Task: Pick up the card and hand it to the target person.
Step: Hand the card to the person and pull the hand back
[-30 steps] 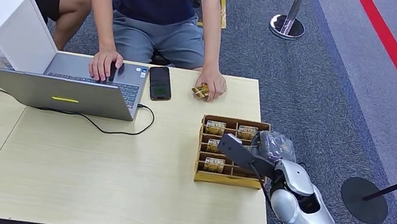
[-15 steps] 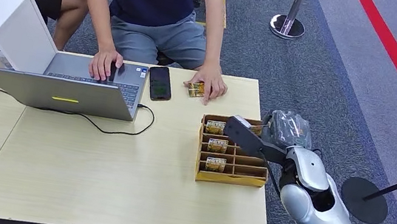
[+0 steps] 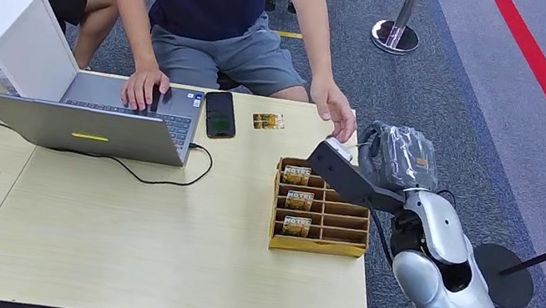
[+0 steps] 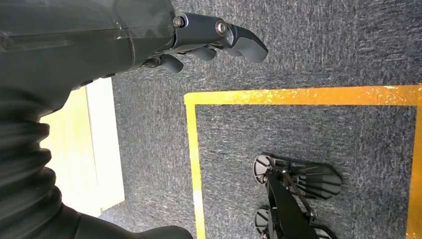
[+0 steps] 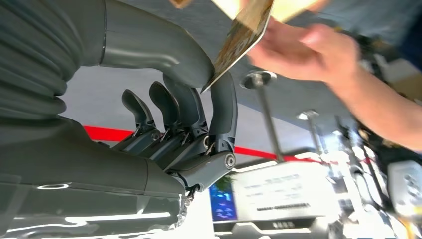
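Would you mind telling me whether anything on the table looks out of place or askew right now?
One card lies loose and slightly skewed on the table, beside the phone and outside the cardboard organizer, where the other cards stand upright in slots. Otherwise nothing looks spilled or damaged.
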Robot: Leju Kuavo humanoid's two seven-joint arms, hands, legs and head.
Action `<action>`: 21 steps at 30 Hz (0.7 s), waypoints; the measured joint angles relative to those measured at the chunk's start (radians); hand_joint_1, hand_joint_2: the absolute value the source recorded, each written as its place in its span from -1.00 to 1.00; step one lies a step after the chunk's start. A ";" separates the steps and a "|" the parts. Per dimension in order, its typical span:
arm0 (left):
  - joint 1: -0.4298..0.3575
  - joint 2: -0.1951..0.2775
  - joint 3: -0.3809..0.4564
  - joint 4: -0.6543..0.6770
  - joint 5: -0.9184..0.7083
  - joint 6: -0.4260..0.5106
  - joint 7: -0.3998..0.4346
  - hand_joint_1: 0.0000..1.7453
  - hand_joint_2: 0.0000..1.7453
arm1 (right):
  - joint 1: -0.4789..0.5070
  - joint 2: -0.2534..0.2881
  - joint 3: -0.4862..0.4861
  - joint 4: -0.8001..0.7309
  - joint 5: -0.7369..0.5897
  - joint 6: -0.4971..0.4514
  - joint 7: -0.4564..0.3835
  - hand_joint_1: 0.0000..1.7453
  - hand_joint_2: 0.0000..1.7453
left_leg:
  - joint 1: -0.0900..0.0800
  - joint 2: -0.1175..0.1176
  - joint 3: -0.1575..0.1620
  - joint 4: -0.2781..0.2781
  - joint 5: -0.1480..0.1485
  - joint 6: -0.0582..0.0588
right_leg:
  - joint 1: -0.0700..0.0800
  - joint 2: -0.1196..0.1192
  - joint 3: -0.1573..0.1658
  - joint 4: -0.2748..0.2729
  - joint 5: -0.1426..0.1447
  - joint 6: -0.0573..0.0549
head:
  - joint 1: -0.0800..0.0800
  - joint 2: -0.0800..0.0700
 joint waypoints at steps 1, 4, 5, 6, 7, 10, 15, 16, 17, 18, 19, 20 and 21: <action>0.000 0.001 -0.003 0.000 -0.003 -0.002 -0.001 -1.00 1.00 | 0.006 0.014 -0.014 0.008 0.005 -0.031 -0.019 0.62 1.00 | 0.000 0.000 0.000 0.000 0.000 0.000 | 0.000 0.000 0.000 0.000 0.000 0.000 | 0.000 0.000; -0.001 0.002 -0.009 0.000 -0.009 -0.005 -0.001 -1.00 1.00 | 0.019 0.043 -0.044 0.027 0.012 -0.095 -0.062 0.62 1.00 | 0.001 0.001 0.000 -0.001 0.000 0.000 | 0.001 0.001 0.000 -0.001 0.001 -0.001 | 0.000 0.000; -0.001 0.002 -0.010 0.000 -0.010 -0.005 -0.001 -1.00 1.00 | 0.021 0.047 -0.048 0.031 0.017 -0.104 -0.069 0.62 1.00 | 0.001 0.000 0.000 -0.001 0.000 0.000 | 0.001 0.000 0.001 -0.001 0.001 0.000 | 0.000 0.000; -0.001 0.002 -0.011 0.000 -0.011 -0.006 -0.001 -1.00 1.00 | 0.023 0.050 -0.051 0.034 0.020 -0.108 -0.073 0.62 1.00 | 0.001 0.000 0.001 -0.001 0.000 0.000 | 0.001 0.000 0.001 -0.001 0.000 0.000 | 0.000 0.000; -0.001 0.001 -0.011 0.000 -0.011 -0.006 -0.001 -1.00 1.00 | 0.024 0.051 -0.052 0.035 0.023 -0.109 -0.075 0.62 1.00 | 0.001 0.000 0.001 -0.001 0.000 0.000 | 0.001 0.000 0.001 -0.001 0.000 0.000 | 0.000 0.000; -0.001 0.001 -0.009 -0.001 -0.008 -0.011 0.000 -1.00 1.00 | 0.027 0.054 -0.056 0.039 0.024 -0.110 -0.078 0.62 1.00 | 0.001 0.000 0.001 -0.001 0.001 0.000 | 0.001 0.000 0.001 -0.002 0.001 -0.001 | 0.000 0.000; 0.001 0.000 0.002 -0.005 0.004 -0.036 0.001 -1.00 1.00 | 0.031 0.063 -0.068 0.047 0.031 -0.107 -0.089 0.62 1.00 | 0.001 0.000 0.000 -0.001 0.001 0.000 | 0.001 0.000 0.001 -0.002 0.001 0.000 | 0.000 0.000; 0.002 -0.001 0.003 -0.006 0.006 -0.041 0.000 -1.00 1.00 | 0.032 0.063 -0.069 0.047 0.032 -0.106 -0.090 0.62 1.00 | 0.001 0.000 0.000 -0.001 0.001 0.000 | 0.001 0.000 0.001 -0.002 0.001 -0.001 | 0.000 0.000; 0.002 -0.001 0.004 -0.006 0.007 -0.046 0.000 -1.00 1.00 | 0.032 0.062 -0.069 0.048 0.034 -0.103 -0.091 0.62 1.00 | 0.001 -0.001 0.000 -0.001 0.001 0.000 | 0.001 0.000 0.001 -0.001 0.001 0.000 | 0.000 0.000; 0.002 -0.002 0.004 -0.006 0.008 -0.050 0.000 -1.00 1.00 | 0.032 0.062 -0.069 0.048 0.036 -0.100 -0.092 0.62 1.00 | 0.001 0.000 0.000 -0.001 0.001 0.000 | 0.001 0.000 0.001 -0.002 0.001 -0.001 | 0.000 0.000; 0.002 -0.002 0.005 -0.006 0.008 -0.055 -0.001 -1.00 1.00 | 0.032 0.061 -0.069 0.048 0.038 -0.098 -0.093 0.45 1.00 | 0.001 -0.001 0.000 -0.001 0.001 0.000 | 0.001 0.000 0.001 -0.001 0.001 0.000 | 0.000 0.000; 0.002 -0.002 0.005 -0.005 0.009 -0.058 -0.001 -1.00 1.00 | 0.032 0.060 -0.068 0.048 0.040 -0.096 -0.093 0.28 1.00 | 0.001 -0.001 0.001 -0.001 0.000 0.000 | 0.001 -0.001 0.001 -0.001 0.000 0.000 | 0.000 0.000; 0.002 -0.002 0.005 -0.005 0.009 -0.058 -0.001 -1.00 1.00 | 0.032 0.060 -0.068 0.048 0.040 -0.096 -0.093 0.11 1.00 | 0.001 -0.001 0.001 -0.001 0.000 0.000 | 0.001 0.000 0.001 -0.001 0.001 0.000 | 0.000 0.000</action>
